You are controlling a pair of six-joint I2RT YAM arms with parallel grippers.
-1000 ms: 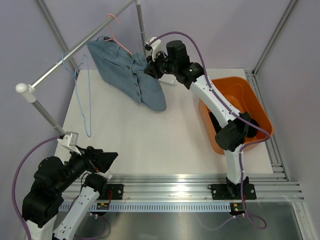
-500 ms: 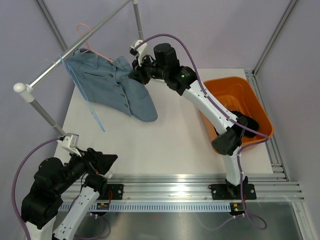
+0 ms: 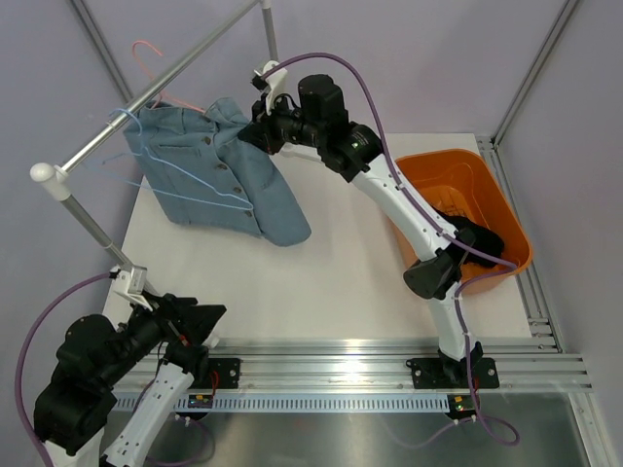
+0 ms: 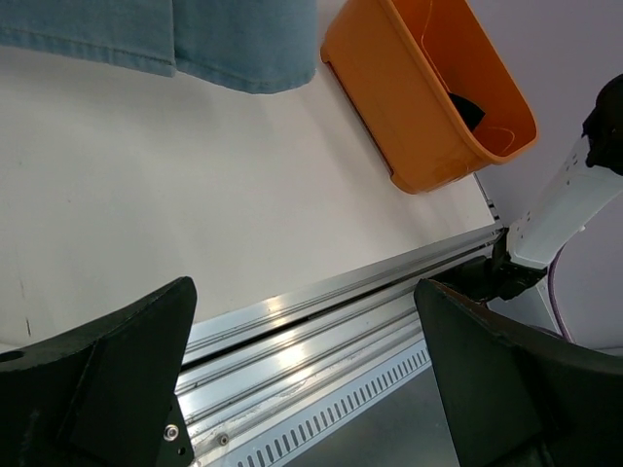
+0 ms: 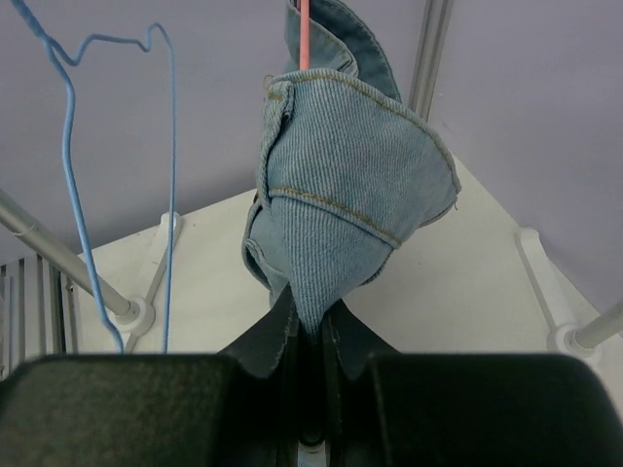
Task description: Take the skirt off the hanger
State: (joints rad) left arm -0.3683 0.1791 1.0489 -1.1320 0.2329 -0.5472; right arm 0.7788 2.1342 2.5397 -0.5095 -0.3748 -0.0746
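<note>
One denim skirt (image 3: pixel 209 180) hangs on the pink hanger (image 3: pixel 146 51) at the rail (image 3: pixel 209 46), long axis along the rail. My right gripper (image 3: pixel 255 129) is pinched tight on its right-hand corner. Left gripper (image 4: pixel 302 389): spread wide, empty, well apart. Pull goes leftward, I judge.

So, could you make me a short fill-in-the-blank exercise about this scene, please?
1. The ____ gripper pinches the denim skirt.
2. The bin beside the right arm is coloured ____.
3. The left gripper holds ____.
Missing words: right; orange; nothing.
</note>
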